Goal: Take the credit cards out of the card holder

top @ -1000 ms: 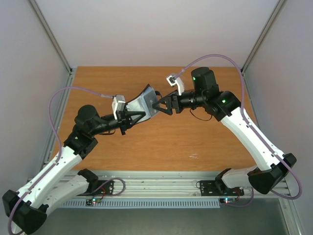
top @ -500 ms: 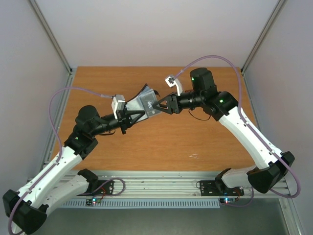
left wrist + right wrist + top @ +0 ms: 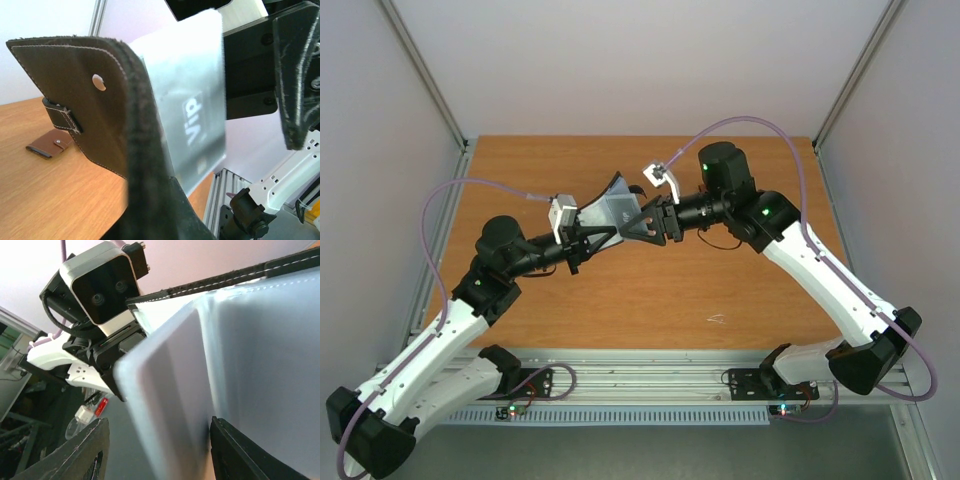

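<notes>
Card holder (image 3: pixel 610 205) with pale grey card (image 3: pixel 192 100) protruding — left gripper (image 3: pixel 582 240) clamps it; right gripper (image 3: pixel 642 222) half-open, straddling card.

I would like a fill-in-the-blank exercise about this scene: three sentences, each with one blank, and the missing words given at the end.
1. The gripper that holds the card holder up in the air belongs to the ____ arm.
2. The word printed on the pale grey card sticking out of the holder is ____.
3. The small wallet lying on the table is ____ in colour.
Missing words: left; Vip; brown.
</notes>
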